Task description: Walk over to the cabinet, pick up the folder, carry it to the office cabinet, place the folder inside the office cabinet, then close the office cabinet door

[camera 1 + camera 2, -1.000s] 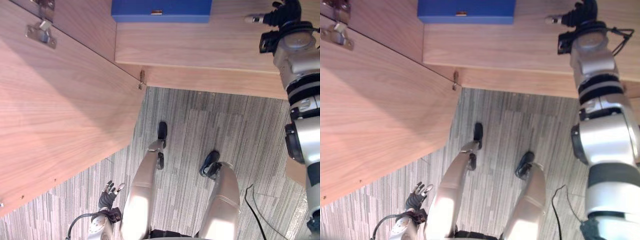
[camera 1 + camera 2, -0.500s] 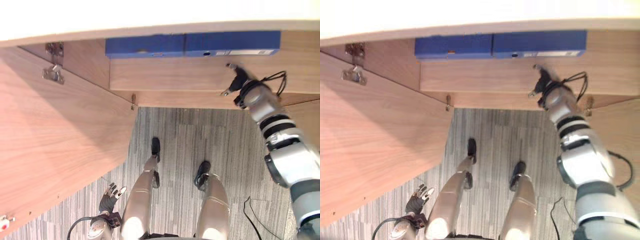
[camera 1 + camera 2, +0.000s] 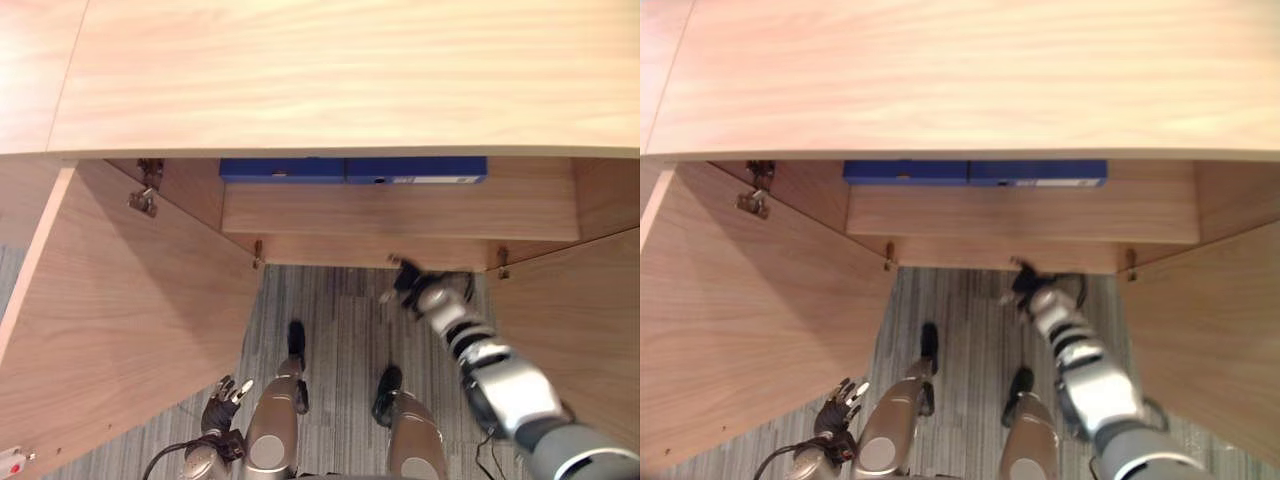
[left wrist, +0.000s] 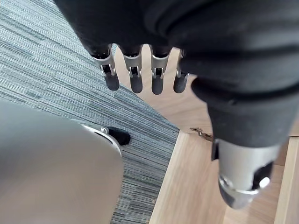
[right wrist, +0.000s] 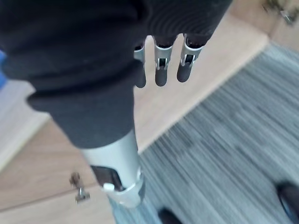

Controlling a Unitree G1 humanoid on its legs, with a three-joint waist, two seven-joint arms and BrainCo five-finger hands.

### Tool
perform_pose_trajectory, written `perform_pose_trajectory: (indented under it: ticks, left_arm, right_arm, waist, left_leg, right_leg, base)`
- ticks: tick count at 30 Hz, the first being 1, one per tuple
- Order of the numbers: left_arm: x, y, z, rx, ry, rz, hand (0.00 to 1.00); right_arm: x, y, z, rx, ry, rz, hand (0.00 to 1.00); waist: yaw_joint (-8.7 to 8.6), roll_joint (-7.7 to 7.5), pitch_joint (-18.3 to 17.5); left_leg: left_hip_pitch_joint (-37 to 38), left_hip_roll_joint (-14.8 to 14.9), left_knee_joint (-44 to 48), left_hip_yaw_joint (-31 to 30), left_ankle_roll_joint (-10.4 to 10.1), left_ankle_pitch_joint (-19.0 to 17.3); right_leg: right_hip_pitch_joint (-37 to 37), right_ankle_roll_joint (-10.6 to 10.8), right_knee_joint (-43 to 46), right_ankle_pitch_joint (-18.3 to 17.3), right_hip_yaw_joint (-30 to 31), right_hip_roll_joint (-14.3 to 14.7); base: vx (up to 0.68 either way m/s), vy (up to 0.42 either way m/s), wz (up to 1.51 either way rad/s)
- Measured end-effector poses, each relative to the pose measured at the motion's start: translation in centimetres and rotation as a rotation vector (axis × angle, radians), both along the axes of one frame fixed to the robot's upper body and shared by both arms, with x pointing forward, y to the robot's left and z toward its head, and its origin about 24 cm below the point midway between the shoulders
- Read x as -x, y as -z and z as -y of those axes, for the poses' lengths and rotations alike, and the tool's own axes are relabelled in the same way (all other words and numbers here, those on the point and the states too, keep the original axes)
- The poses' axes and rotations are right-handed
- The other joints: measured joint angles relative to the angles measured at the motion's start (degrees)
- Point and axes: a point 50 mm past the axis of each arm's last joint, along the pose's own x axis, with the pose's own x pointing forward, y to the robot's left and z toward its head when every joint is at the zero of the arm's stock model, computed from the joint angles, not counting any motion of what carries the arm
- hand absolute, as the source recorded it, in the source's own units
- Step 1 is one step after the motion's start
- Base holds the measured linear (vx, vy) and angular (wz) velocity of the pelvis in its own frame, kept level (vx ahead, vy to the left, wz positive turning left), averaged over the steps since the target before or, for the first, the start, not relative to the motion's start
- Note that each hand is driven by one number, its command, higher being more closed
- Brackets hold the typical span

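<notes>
The office cabinet [image 3: 330, 80] stands open, seen from above, its wide wooden top nearest to the camera. The blue folder [image 3: 352, 170] lies inside the cabinet on the shelf [image 3: 400, 212], at the back, just under the front edge of the cabinet top. A thin seam divides its blue edge in two parts, and I cannot tell if this is one folder or two that lie side by side. No hand touches it. The left door [image 3: 120, 320] of the cabinet is swung out wide, with a metal hinge [image 3: 147, 195] at its inner corner, and the right door [image 3: 585, 320] is also swung out. The right hand [image 3: 405, 282] is outside the cabinet, just in front of the shelf's front edge and over the grey striped carpet [image 3: 340, 315], well apart from the folder. Its fingers [image 5: 160, 72] are straight and loose and they grasp nothing. The left hand [image 3: 222, 397] hangs low over the carpet, near the inner face of the cabinet's left door and far from the shelf. Its fingers [image 4: 136, 77] are also straight and a little spread, with nothing between them.
</notes>
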Motion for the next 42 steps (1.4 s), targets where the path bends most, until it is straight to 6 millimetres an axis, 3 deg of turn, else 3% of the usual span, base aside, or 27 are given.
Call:
perform_pose_trajectory:
  ticks: [1, 2, 4, 6, 9, 12, 15, 20, 26, 28, 29, 30, 31, 32, 33, 34, 35, 36, 38, 40, 42]
  left_arm:
    - [-0.1, 0.4, -0.2, -0.004, -0.018, -0.029, 0.00]
    - [0.0, 0.6, -0.4, -0.005, -0.028, -0.044, 0.00]
    - [0.8, 1.2, -0.7, -0.012, -0.084, -0.091, 0.00]
    - [1.6, 1.7, -0.8, -0.011, -0.150, -0.131, 0.00]
    - [3.5, 2.7, -0.1, 0.022, -0.264, -0.213, 0.00]
    - [4.1, 3.0, -0.4, -0.002, -0.277, -0.248, 0.00]
    - [4.9, 3.5, -0.9, -0.022, -0.271, -0.303, 0.00]
    - [5.3, 4.1, -0.4, -0.033, -0.222, -0.365, 0.00]
    - [5.5, 4.3, 0.3, -0.018, -0.220, -0.382, 0.00]
    - [5.6, 4.3, 0.6, -0.014, -0.219, -0.382, 0.00]
    - [5.6, 4.3, 0.6, -0.013, -0.221, -0.382, 0.00]
    - [5.8, 4.4, 1.3, 0.003, -0.221, -0.383, 0.00]
    - [6.5, 4.5, 1.3, 0.000, -0.226, -0.394, 0.00]
    - [6.8, 4.5, 1.1, -0.001, -0.241, -0.399, 0.00]
    - [7.2, 4.4, 0.7, -0.015, -0.256, -0.394, 0.00]
    - [7.2, 4.4, 0.5, -0.017, -0.259, -0.398, 0.00]
    - [7.5, 4.5, 0.6, -0.012, -0.261, -0.413, 0.00]
    - [7.8, 4.7, 1.1, 0.001, -0.256, -0.434, 0.00]
    - [7.9, 4.7, 0.7, -0.006, -0.269, -0.440, 0.00]
    - [7.6, 4.7, 0.4, -0.010, -0.265, -0.437, 0.00]
    - [7.3, 4.7, 0.8, -0.004, -0.251, -0.433, 0.00]
  right_arm:
    - [2.6, 3.0, -1.0, -0.080, 0.038, -0.092, 0.00]
    - [4.0, 4.4, -1.4, -0.125, 0.069, -0.136, 0.00]
    - [9.7, 8.9, -2.1, -0.269, 0.260, -0.285, 0.00]
    - [13.2, 11.0, -1.6, -0.313, 0.432, -0.345, 0.00]
    - [17.7, 12.9, 0.2, -0.382, 0.712, -0.381, 0.00]
    - [21.2, 13.9, 1.0, -0.458, 0.903, -0.410, 0.00]
    - [23.3, 14.4, 1.7, -0.526, 1.080, -0.413, 0.00]
    - [24.8, 14.6, 3.1, -0.604, 1.269, -0.380, 0.00]
    - [24.8, 14.5, 4.1, -0.677, 1.404, -0.320, 0.00]
    - [23.8, 14.0, 4.3, -0.706, 1.421, -0.259, 0.00]
    - [23.7, 13.9, 4.4, -0.710, 1.430, -0.247, 0.00]
    - [23.5, 13.6, 5.1, -0.712, 1.464, -0.204, 0.00]
    - [23.4, 13.4, 5.5, -0.701, 1.474, -0.179, 0.00]
    - [23.4, 13.4, 5.5, -0.700, 1.476, -0.171, 0.00]
    - [23.4, 13.3, 5.4, -0.698, 1.484, -0.159, 0.00]
    - [23.2, 13.1, 5.6, -0.699, 1.489, -0.140, 0.00]
    - [23.1, 13.0, 5.8, -0.699, 1.491, -0.129, 0.00]
    - [22.9, 12.9, 6.1, -0.707, 1.508, -0.107, 0.00]
    - [22.8, 12.8, 6.2, -0.714, 1.536, -0.092, 0.00]
    - [23.2, 12.5, 7.3, -0.720, 1.607, -0.037, 0.00]
    - [22.2, 10.9, 9.5, -0.704, 1.610, 0.091, 0.00]
  waist:
    - [-0.07, -0.09, -0.35]
    - [-0.18, -0.18, -0.67]
    - [-0.48, -0.72, -2.00]
    - [-0.72, -1.02, -4.72]
    - [-1.10, -0.99, -9.49]
    - [-2.91, -3.57, -13.42]
    - [-3.26, -4.89, -15.93]
    - [-4.43, -4.10, -17.79]
    - [-4.46, -2.71, -17.24]
    - [-4.52, -1.96, -16.18]
    - [-4.78, -1.37, -15.78]
    - [-5.32, 0.27, -15.15]
    - [-5.50, 0.80, -15.24]
    - [-5.65, 0.66, -15.28]
    - [-5.55, -0.39, -15.76]
    - [-5.15, -0.89, -15.73]
    - [-5.10, -0.28, -16.10]
    - [-4.92, 0.74, -16.73]
    - [-4.61, 0.22, -16.68]
    - [-5.53, -0.26, -16.59]
    - [-6.33, -0.29, -16.57]
  left_leg:
    - [0.60, 1.15, 2.57, 0.03, -0.33, -1.62]
    - [0.87, 1.70, 4.01, 0.06, -0.56, -2.49]
    - [2.39, 4.21, 10.28, 0.15, -0.77, -6.05]
    - [2.60, 5.52, 14.84, -1.35, -1.67, -8.57]
    - [5.78, 6.66, 15.72, -7.66, -3.89, -14.80]
    - [9.99, 6.03, 12.67, -3.90, -3.56, -15.44]
    - [15.34, 4.38, 8.02, 0.16, -3.37, -15.48]
    - [20.54, 2.96, 3.87, 6.52, -3.51, -14.98]
    - [26.47, 2.95, 1.92, 14.91, -2.43, -15.78]
    - [28.55, 3.44, 2.33, 20.52, -1.57, -16.66]
    - [28.66, 3.64, 2.19, 21.88, -1.54, -16.67]
    - [29.65, 4.35, 2.08, 23.18, -1.60, -16.63]
    - [30.84, 4.90, 2.03, 24.76, -1.93, -16.58]
    - [31.50, 4.96, 1.99, 25.50, -2.36, -16.57]
    - [32.35, 4.48, 1.95, 26.62, -2.85, -16.67]
    - [33.09, 4.31, 1.89, 27.03, -3.33, -17.23]
    - [32.82, 4.43, 1.48, 26.37, -2.65, -17.60]
    - [31.92, 4.43, 0.27, 22.78, -1.37, -18.25]
    - [31.49, 4.96, -0.85, 19.97, 0.03, -17.82]
    - [31.62, 5.52, -1.59, 19.53, 0.15, -16.81]
    - [31.74, 5.44, -2.12, 18.61, -0.44, -15.36]
  right_leg:
    - [2.03, -0.09, -0.79, 0.06, 0.00, 0.99]
    - [3.06, -0.11, -1.20, 0.06, 0.01, 1.44]
    - [6.99, -0.40, -2.94, 0.11, 1.20, 3.62]
    - [8.32, -1.04, -3.66, 0.58, 3.25, 5.25]
    - [9.70, -1.27, -6.30, 2.63, 8.09, 8.43]
    - [11.91, -0.91, -11.40, 4.79, 11.77, 8.31]
    - [13.77, -0.91, -15.91, 7.88, 13.76, 6.46]
    - [14.56, 0.80, -19.83, 11.62, 19.12, 5.80]
    - [12.99, -0.03, -19.53, 15.17, 18.90, 7.34]
    - [11.56, -2.59, -18.84, 17.05, 9.25, 6.95]
    - [11.40, -5.06, -18.15, 14.95, 5.45, 6.19]
    - [10.16, -6.79, -10.21, 9.64, -5.66, 1.97]
    - [9.56, -7.07, -1.94, 6.17, -12.93, -2.26]
    - [9.76, -7.06, 0.44, 5.42, -15.05, -3.97]
    - [10.89, -6.48, 0.96, 5.48, -16.58, -5.98]
    - [11.10, -2.20, -1.70, 5.85, -15.17, -4.57]
    - [11.58, -2.57, -3.94, 6.52, -14.43, -2.92]
    - [11.56, -3.43, -8.40, 7.76, -12.85, 0.53]
    - [11.76, -4.18, -12.75, 9.31, -12.16, 4.22]
    - [12.17, -4.77, -14.38, 9.82, -11.78, 5.79]
    - [12.84, -4.89, -16.64, 11.19, -11.00, 6.70]
  base:
    - [0.05, -0.097, -0.28]
    - [0.04, -0.091, -0.25]
    - [0.00, -0.090, -0.36]
    - [-0.02, -0.071, -0.67]
    - [-0.01, 0.040, -0.93]
    - [0.01, 0.119, -0.75]
    - [0.02, 0.129, -0.84]
    - [0.07, 0.094, -0.72]
    - [0.03, 0.024, -0.95]
    - [-0.10, -0.029, -1.13]
    - [-0.14, -0.042, -0.75]
    - [-0.14, -0.031, -0.54]
    - [-0.12, -0.030, -0.50]
    - [-0.08, -0.062, -0.60]
    - [-0.02, -0.137, -0.73]
    - [-0.01, -0.171, -0.75]
    - [-0.02, -0.167, -0.91]
    - [-0.03, -0.110, -0.79]
    - [-0.02, -0.118, -0.84]
    - [0.05, -0.121, -0.28]
    - [0.07, -0.049, -0.10]
